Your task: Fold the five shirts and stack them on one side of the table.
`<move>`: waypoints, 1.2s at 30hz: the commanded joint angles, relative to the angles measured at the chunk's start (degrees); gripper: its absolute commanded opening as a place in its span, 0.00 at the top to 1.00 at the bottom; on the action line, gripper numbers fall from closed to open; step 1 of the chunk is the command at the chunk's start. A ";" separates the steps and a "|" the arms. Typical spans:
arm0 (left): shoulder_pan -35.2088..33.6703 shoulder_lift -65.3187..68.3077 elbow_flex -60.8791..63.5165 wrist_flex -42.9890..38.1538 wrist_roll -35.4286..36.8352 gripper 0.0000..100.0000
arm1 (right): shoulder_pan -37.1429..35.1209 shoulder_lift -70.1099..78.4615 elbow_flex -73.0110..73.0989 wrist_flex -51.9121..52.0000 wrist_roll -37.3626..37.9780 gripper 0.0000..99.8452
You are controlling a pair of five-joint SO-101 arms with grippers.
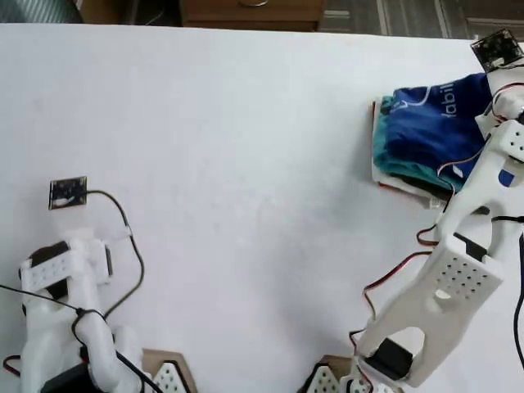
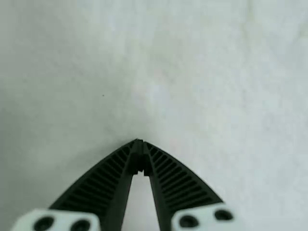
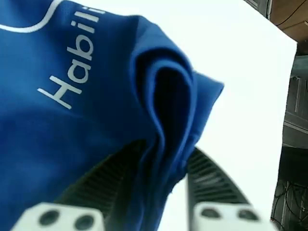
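Note:
A stack of folded shirts (image 1: 391,170) lies at the table's right edge, with teal, white and red layers under a blue shirt (image 1: 430,123) with white print on top. My right gripper (image 3: 166,154) is over the blue shirt's (image 3: 96,120) right side, shut on a raised fold of its fabric, and the cloth hides its fingertips. In the high view the right arm (image 1: 458,270) stretches from the front edge to the stack. My left gripper (image 2: 138,144) is shut with nothing in it, hanging just above the bare white table (image 2: 154,72) at the front left.
The left arm (image 1: 65,278) is folded back near the front left edge, its cable looping beside it. Both arm bases stand at the front edge. Wooden furniture (image 1: 254,12) stands behind the table's far edge.

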 commanded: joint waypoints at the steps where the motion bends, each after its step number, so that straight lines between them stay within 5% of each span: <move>1: -0.35 -1.49 -0.22 -0.79 0.35 0.97 | 0.57 -1.45 -3.34 -0.04 0.00 0.77; 4: -0.35 -1.49 -0.22 -0.79 0.35 0.97 | 0.40 -2.68 -8.00 0.04 -0.88 0.78; 7: -0.35 -1.49 -0.22 -0.79 0.35 0.97 | 0.13 -4.35 -12.84 0.40 -10.90 0.80; 11: -0.35 -1.49 -0.22 -0.79 0.35 0.97 | -3.12 -6.90 -16.62 8.75 -20.48 0.98; 21: -0.35 -1.49 -0.22 -0.79 0.35 0.97 | -16.22 -7.52 -16.70 35.47 -21.10 0.98; 36: -0.35 -1.49 -0.22 -0.79 0.35 0.97 | -14.55 -7.52 16.09 24.92 -14.51 0.98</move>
